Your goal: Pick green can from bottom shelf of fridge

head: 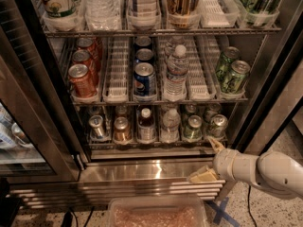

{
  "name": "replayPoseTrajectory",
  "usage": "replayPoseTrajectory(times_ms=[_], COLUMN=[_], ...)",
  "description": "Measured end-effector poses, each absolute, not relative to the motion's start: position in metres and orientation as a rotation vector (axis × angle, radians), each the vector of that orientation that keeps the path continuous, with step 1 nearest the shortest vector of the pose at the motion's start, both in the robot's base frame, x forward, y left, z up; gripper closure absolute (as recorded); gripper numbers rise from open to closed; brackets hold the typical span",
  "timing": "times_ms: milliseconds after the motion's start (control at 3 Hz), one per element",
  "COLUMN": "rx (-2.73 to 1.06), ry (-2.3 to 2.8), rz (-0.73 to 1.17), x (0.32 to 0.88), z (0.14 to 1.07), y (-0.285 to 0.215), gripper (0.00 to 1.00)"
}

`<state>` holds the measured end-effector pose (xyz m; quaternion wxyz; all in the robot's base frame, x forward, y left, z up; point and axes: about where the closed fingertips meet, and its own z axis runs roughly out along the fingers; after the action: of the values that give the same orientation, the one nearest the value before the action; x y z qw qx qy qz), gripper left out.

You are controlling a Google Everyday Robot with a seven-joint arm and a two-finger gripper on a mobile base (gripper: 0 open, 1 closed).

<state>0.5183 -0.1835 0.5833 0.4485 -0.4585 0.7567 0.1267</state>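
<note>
My gripper [210, 161] sits in the lower right of the frame, in front of the ribbed steel base of the fridge [142, 171] and just below the right end of the bottom shelf [156, 145]. My fingers [215, 144] are spread wide and hold nothing: the upper one points up towards the shelf's front edge, the lower one lies out over the steel base. My pale arm runs off to the right edge of the frame.

The green can [193, 127] stands upright at the front of the bottom shelf, right of centre, in its own lane, just up and to the left of my upper finger and not touched by it. A paler grey can [218, 125] stands beside it on the right, and a clear water bottle [169, 126] on its left. Further left along the same shelf are a small dark bottle [146, 126], a copper-coloured can [122, 129] and a silver can [97, 126].

On the shelf above I see red cans [81, 79] at the left, a blue can [144, 78] in the middle and lime-green cans [232, 72] at the right
</note>
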Motion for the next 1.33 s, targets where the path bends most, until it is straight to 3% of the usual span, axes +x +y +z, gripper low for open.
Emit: replayPoseTrajectory(times_ms=[1000,1333], rx=[-0.981,-0.910], ry=[1.760,1.716], rz=[0.295,0.237], x=[0.538,0.542], z=[0.573,0.578], y=[-0.184,-0.194], gripper=[0.00,0.13])
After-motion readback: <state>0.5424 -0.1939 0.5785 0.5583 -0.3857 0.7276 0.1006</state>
